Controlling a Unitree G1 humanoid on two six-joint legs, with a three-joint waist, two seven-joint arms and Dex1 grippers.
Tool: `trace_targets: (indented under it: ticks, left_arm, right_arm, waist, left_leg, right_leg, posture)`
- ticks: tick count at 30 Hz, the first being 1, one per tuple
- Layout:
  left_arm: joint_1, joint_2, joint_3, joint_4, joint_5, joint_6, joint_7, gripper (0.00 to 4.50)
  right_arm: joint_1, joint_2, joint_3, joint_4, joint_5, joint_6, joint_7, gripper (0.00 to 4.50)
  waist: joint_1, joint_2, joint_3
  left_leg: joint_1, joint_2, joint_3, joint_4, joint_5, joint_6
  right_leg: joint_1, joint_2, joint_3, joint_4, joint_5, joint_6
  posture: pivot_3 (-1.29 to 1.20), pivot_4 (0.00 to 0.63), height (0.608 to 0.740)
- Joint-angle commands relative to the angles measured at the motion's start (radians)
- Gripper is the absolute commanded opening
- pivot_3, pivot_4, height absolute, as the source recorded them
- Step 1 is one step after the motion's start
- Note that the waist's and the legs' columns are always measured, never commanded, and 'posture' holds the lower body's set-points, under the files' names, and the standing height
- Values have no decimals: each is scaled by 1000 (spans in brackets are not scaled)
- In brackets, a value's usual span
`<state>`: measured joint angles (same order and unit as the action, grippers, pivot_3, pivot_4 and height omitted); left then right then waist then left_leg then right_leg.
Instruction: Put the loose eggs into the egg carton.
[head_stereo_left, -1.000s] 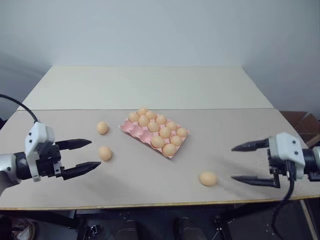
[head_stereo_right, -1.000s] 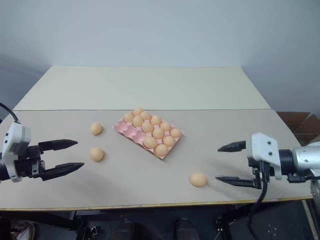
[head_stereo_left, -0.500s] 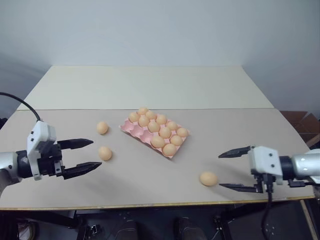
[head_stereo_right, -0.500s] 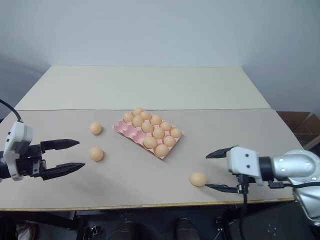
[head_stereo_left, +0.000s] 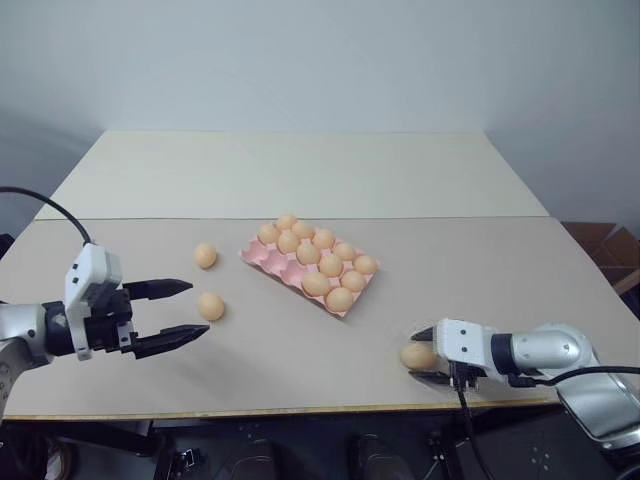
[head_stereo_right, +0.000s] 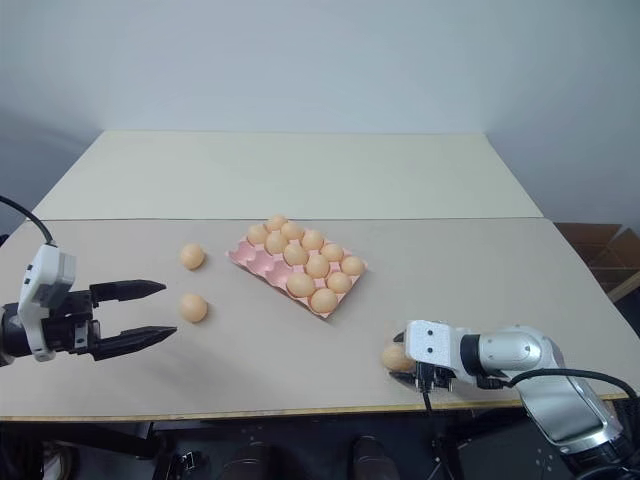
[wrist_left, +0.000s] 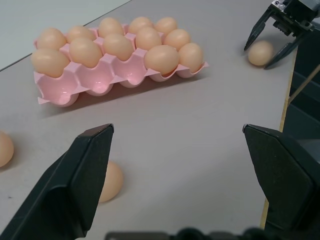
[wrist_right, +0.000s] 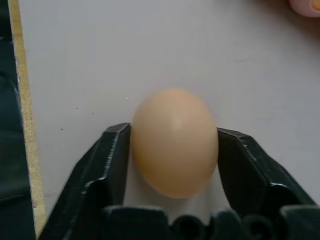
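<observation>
Twelve smooth orange-tan eggs sit in the flat pink moulded egg carton mid-table, leaving its row of cups nearest the left arm bare. Three eggs lie loose. The right end effector is pinching one tan egg near the front edge of the beige table, not yet lifted. The left end effector hangs spread wide beside two loose eggs. Most of the job looks done.

no readable text, no labels, no brand marks, no numbers, no signs on anything
</observation>
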<state>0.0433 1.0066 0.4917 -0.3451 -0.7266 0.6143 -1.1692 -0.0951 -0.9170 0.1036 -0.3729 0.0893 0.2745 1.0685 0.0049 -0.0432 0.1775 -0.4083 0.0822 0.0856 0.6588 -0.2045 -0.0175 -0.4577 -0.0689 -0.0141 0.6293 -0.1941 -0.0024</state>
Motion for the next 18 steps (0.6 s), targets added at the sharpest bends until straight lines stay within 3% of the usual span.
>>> trace_targets:
  ticks: [1, 5, 8, 13, 18]
  left_arm:
    - [4, 13, 32, -33, -4, -7, 2, 4500]
    - [17, 4, 42, -42, -2, -10, 14, 4500]
    - [24, -5, 49, -50, -5, -11, 29, 4500]
    - [33, -27, 52, -68, -6, -9, 63, 4500]
    - [49, -43, 65, -89, -9, -8, 91, 4500]
  right_arm:
    - [-9, -27, -67, -41, 65, 13, 29, 1927]
    - [-167, 0, -110, -66, 187, 111, 29, 1712]
    - [-372, 103, -34, -31, 202, 176, -17, 1712]
    - [-657, 353, 164, 225, 54, 109, -97, 1712]
    - [-809, 525, 286, 515, -92, 28, -186, 1712]
  waist:
    - [2, 0, 0]
    - [-6, 0, 0]
    - [-24, 0, 0]
    - [-25, -1, -1]
    - [-18, -1, -1]
  left_leg:
    - [0, 0, 0, 0, 0, 0]
    - [1, 0, 0, 0, 0, 0]
    - [3, 2, 0, 0, 0, 0]
    - [1, 4, -1, -1, 0, 0]
    - [-3, 4, -1, 0, 0, 0]
  right_leg:
    - [0, 0, 0, 0, 0, 0]
    - [0, 0, 1, 0, 0, 0]
    - [0, 2, 2, 1, 0, 0]
    - [-1, 7, 2, 2, 1, -1]
    - [-2, 7, 2, 1, 3, -1]
  posture:
    - [0, 150, 740]
    - [0, 150, 740]
    - [0, 150, 740]
    - [0, 150, 740]
    - [0, 150, 740]
